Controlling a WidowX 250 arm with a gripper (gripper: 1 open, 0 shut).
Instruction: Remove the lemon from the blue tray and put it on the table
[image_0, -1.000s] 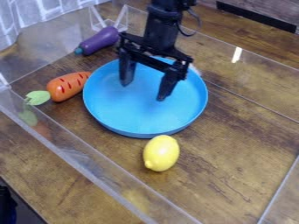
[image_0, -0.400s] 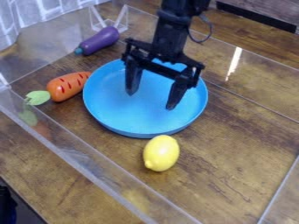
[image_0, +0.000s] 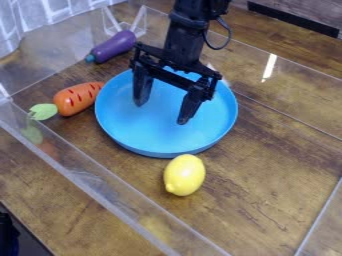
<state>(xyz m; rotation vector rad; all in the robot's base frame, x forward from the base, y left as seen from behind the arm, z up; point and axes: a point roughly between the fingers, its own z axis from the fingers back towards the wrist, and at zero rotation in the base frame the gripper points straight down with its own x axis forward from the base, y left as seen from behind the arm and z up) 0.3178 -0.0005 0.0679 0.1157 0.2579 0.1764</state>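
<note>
The yellow lemon (image_0: 185, 175) lies on the dark wood table (image_0: 274, 190), just in front of the blue tray's near rim and outside it. The round blue tray (image_0: 150, 136) sits mid-table and holds nothing. My black gripper (image_0: 163, 103) hangs above the tray's middle, pointing down, open, with nothing between its fingers. It is well behind the lemon and apart from it.
An orange carrot (image_0: 75, 97) with a green top lies left of the tray. A purple eggplant (image_0: 112, 45) rests at the back left. Clear plastic edging (image_0: 80, 165) runs along the table's left and front sides.
The open gripper has shifted slightly left and back over the tray. The lemon, carrot and eggplant have not moved.
</note>
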